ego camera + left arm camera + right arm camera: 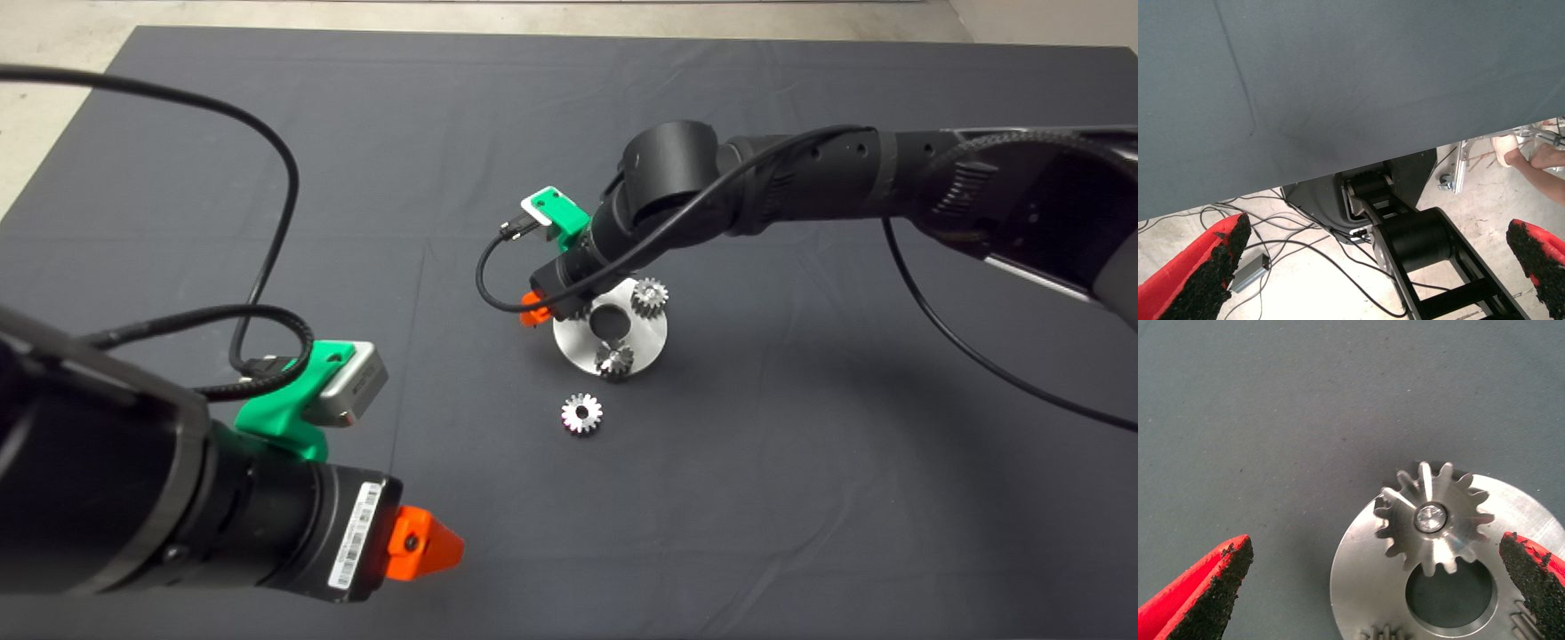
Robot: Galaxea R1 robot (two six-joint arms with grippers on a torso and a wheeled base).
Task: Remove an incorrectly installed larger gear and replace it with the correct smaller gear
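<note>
A round silver plate (653,336) with a centre hole lies mid-mat. My right gripper (544,309) hangs over its left edge and hides that part from above. In the right wrist view the larger gear (1431,518) sits on a pin on the plate (1358,587). The right gripper (1378,567) is open, its fingers (1221,577) spread wide to either side of the gear and touching nothing. Two more gears (650,296) (614,360) stand on the plate. The smaller gear (581,413) lies loose on the mat just in front of the plate.
My left gripper (422,544) waits open at the lower left edge of the mat. Its wrist view shows its fingers (1211,267) apart, the mat's edge, floor cables, the robot's base (1418,240) and a person's feet (1531,157).
</note>
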